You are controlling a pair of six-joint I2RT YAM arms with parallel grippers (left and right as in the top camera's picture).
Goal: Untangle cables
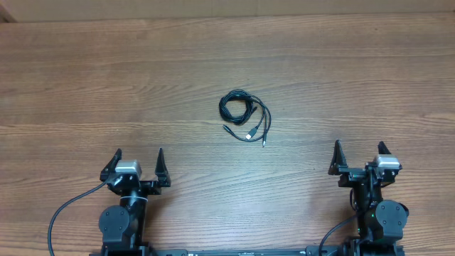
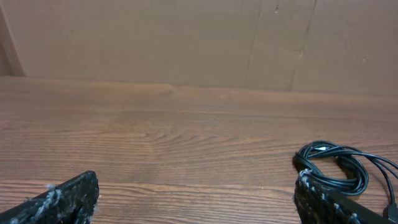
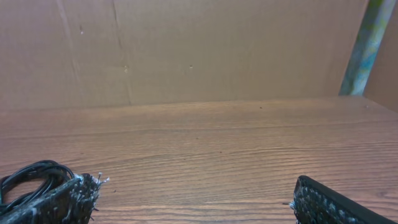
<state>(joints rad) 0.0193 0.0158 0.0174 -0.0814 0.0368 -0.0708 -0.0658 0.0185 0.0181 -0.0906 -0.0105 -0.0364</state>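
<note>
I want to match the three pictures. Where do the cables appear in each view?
Overhead: the cables, coiled, just right of centre.
Left wrist: lower right edge, above a fingertip.
Right wrist: lower left corner, behind a fingertip.
Shared landmark: the wooden table they lie on.

Black cables [image 1: 244,114], wood-grain brown table [image 1: 106,85]

Left fingers [image 1: 161,167] spread wide, right fingers [image 1: 336,158] likewise, left arm [image 1: 122,215] and right arm [image 1: 385,213] seemingly folded low

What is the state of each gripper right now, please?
The left gripper is open and holds nothing.
The right gripper is open and holds nothing.
</note>
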